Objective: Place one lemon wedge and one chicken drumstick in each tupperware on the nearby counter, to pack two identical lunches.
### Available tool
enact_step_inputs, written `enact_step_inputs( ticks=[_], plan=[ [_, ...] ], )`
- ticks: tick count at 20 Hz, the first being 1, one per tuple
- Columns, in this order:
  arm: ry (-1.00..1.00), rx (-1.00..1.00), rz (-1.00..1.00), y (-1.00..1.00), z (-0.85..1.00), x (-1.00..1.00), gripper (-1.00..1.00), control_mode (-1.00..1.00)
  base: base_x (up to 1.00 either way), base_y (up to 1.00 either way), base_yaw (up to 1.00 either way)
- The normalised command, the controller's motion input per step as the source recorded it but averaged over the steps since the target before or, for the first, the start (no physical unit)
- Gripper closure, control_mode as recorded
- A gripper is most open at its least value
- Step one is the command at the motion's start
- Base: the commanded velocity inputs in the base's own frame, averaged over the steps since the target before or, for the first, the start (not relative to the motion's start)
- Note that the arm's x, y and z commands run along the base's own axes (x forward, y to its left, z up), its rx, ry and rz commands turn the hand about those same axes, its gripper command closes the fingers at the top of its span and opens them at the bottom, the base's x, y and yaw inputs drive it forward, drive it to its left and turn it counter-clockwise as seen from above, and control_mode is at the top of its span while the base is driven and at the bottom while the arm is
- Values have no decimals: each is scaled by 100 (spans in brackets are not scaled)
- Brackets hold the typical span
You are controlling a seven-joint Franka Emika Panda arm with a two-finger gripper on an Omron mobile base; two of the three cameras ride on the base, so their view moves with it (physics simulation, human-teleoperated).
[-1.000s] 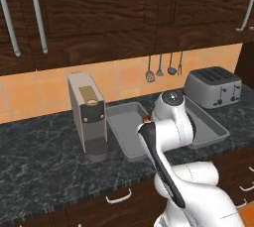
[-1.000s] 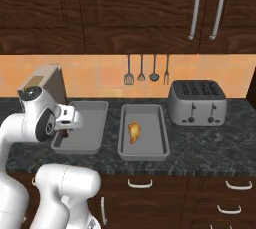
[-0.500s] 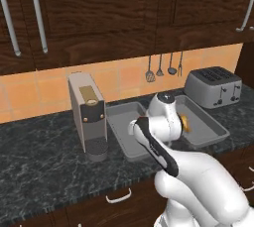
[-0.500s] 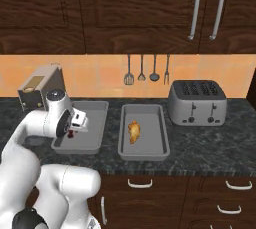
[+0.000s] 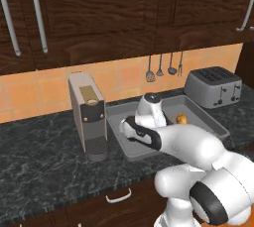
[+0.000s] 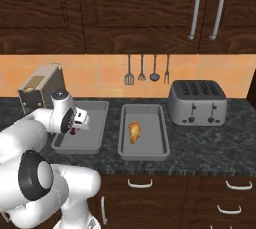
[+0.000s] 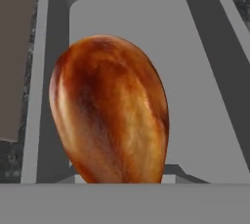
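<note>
Swung lower and further over the left tray (image 6: 95, 145) since a second ago, wrist now bent down above that tray's floor, upper arm dropped across the lower part of both base views. Nothing else on the counter (image 6: 210, 148) shifted.

From the left: coffee machine (image 6: 39, 89) on the counter, then the left tray just beside it, gripper (image 6: 75, 131) poised over its near-left part. Closed narrow on a drumstick (image 7: 110, 110), which in the hand view bulges right at the fingertips, glazed orange-brown, hanging above the bare grey tray floor; whether touching that floor, cannot tell. Next, the right tray (image 6: 162, 145), alongside the first and close to it, with a second drumstick (image 6: 134, 131) lying on its middle. Further right, well apart from the gripper, a toaster (image 6: 196, 103).

Counted: two trays, two drumsticks, one per tray area. Four utensils (image 6: 147, 70) hanging on the wall behind.
</note>
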Motion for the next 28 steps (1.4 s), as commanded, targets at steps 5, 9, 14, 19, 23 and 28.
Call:
enact_step_inputs(
  ticks=[5, 9, 14, 19, 23, 28],
  plan=[
    [0, 0, 0, 0, -22, 43, 100, -100, 0, 0, 0],
    [0, 0, 0, 1, -29, 40, 100, -100, 0, 0, 0],
    [-6, 0, 0, 16, -36, 36, -100, -100, 0, 0, 0],
    [-13, 0, 0, 16, -5, 8, -100, -100, 0, 0, 0],
    [-23, 0, -1, 0, 32, 2, -100, -100, 0, 0, 0],
    [-10, 0, -6, -15, 84, -13, -100, -100, 0, 0, 0]
  ],
)
